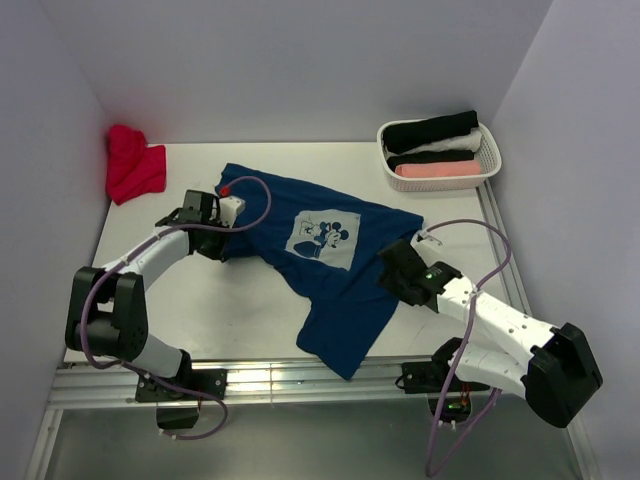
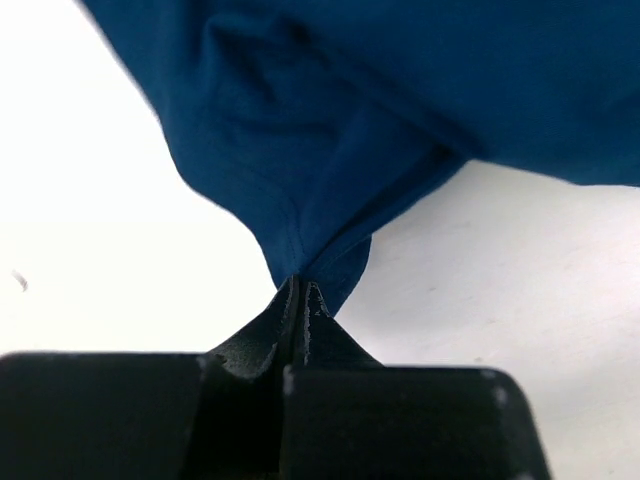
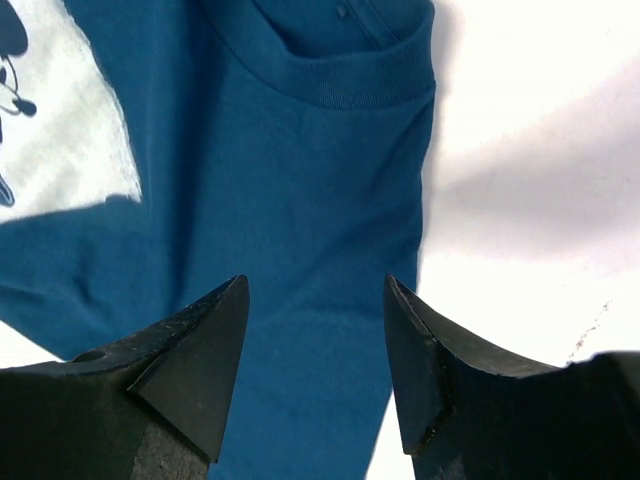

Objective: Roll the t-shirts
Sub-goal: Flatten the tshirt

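Navy t-shirt (image 2: 330, 130) pinched between left fingers (image 2: 300, 300)

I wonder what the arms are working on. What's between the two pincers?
The blue t-shirt lies spread between the left pincer and the right pincer; the top view shows it.

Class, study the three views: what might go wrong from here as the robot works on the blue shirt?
1. The left jaws pinch only a thin fold at the edge of the navy blue cloth t-shirt; a pull may slip it free.
2. The right jaws stand open over it near the ribbed collar, holding nothing, so a one-sided pull may bunch the crooked shirt.
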{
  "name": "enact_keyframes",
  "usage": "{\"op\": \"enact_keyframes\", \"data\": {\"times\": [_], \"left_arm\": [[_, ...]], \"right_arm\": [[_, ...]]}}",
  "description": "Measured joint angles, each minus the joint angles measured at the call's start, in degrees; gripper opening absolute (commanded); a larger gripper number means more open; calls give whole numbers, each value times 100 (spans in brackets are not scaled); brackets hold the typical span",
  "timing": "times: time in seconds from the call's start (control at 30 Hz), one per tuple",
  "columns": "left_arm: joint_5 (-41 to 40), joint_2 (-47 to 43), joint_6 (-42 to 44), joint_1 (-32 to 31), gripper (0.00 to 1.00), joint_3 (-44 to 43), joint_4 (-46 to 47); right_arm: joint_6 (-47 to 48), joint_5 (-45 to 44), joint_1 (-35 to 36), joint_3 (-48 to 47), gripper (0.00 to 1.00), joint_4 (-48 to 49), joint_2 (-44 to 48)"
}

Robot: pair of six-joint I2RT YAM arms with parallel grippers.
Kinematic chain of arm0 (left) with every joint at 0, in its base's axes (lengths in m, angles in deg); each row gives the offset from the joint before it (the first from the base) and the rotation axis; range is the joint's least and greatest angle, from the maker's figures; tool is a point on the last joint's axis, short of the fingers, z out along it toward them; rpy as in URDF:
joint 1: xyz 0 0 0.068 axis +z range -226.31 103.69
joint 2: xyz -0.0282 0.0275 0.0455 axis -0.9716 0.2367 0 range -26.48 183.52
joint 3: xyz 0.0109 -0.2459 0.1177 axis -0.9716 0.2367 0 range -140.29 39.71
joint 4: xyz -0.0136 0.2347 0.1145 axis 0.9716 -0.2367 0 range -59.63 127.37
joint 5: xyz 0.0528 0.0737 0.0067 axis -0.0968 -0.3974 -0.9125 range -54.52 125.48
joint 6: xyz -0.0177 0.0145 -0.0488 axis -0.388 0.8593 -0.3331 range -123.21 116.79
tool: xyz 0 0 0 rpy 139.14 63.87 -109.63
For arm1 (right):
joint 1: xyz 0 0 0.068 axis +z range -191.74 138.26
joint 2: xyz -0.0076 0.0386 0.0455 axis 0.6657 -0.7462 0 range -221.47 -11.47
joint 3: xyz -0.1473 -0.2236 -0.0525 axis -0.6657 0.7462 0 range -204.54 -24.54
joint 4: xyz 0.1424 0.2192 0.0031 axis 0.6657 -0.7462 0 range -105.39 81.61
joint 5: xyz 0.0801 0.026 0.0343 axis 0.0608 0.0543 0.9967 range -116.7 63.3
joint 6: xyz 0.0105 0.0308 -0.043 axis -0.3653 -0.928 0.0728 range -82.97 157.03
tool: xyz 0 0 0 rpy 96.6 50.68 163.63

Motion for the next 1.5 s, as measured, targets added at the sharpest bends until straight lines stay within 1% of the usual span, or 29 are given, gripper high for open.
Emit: {"op": "enact_keyframes", "data": {"times": [0.23,0.33,0.47,0.67,0.83,0.97,1.07,1.3,1.5], "left_arm": [[9,-17,273,450,0,-7,-273],[44,-17,398,758,0,-17,-389],[66,-17,579,1200,0,-87,-496],[157,-17,778,1604,0,-181,-586],[199,-9,901,1698,0,-199,-667],[199,-9,951,1725,0,-199,-667],[197,-9,1036,1786,0,-199,-664],[199,-9,1084,1958,0,-199,-688],[201,-9,1176,1965,0,-199,-758]], "right_arm": [[-133,151,105,168,64,-190,48],[-195,190,116,267,63,-297,52],[-280,291,120,444,62,-376,164],[-315,463,293,507,59,-391,197],[-509,472,909,459,61,-413,-85],[-693,505,1174,470,64,-435,-164],[-887,417,1191,474,67,-529,-149],[-1191,-33,1117,452,68,-916,-81],[-1193,-55,901,468,63,-721,-350]]}}
